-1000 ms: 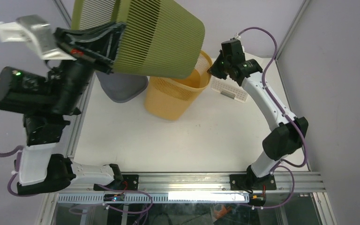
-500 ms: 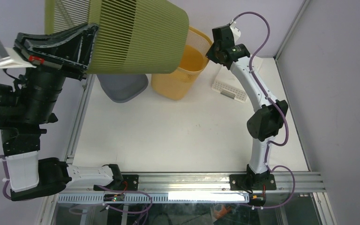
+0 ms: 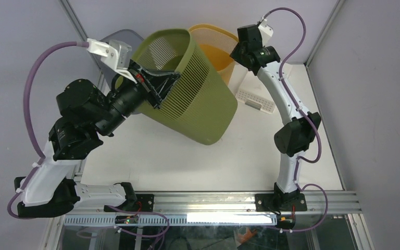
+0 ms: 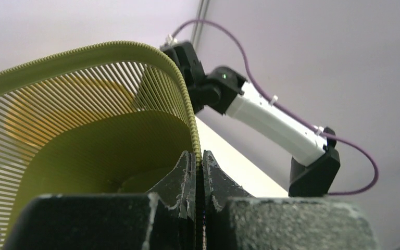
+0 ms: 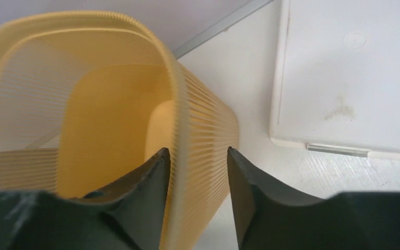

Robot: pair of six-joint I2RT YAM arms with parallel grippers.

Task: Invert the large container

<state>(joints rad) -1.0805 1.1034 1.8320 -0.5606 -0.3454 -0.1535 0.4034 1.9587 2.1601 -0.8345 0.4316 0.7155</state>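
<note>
Green slatted plastic, the big round basket (image 3: pixel 203 104) hangs on a slant over the far left of the white table (image 3: pixel 187 161), its open mouth facing up and to the far left and its closed base low toward the near right. Whether that base touches the table I cannot tell. The left gripper (image 4: pixel 198 159) has its jaws pressed tight on the basket's rim, with no gap showing between them. At the far side, the right gripper (image 5: pixel 197 156) stands with its jaws apart, one inside and one outside the wall of the smaller yellow-orange slatted basket (image 3: pixel 216 44), not visibly pinching it. A grey container (image 3: pixel 117 37) peeks out behind the green one, and a flat white perforated tray (image 3: pixel 258 100) lies at the far right. To my eye the flip is only begun: the basket is lifted and tipped, but its mouth has yet to face down and settle on the table.
</note>
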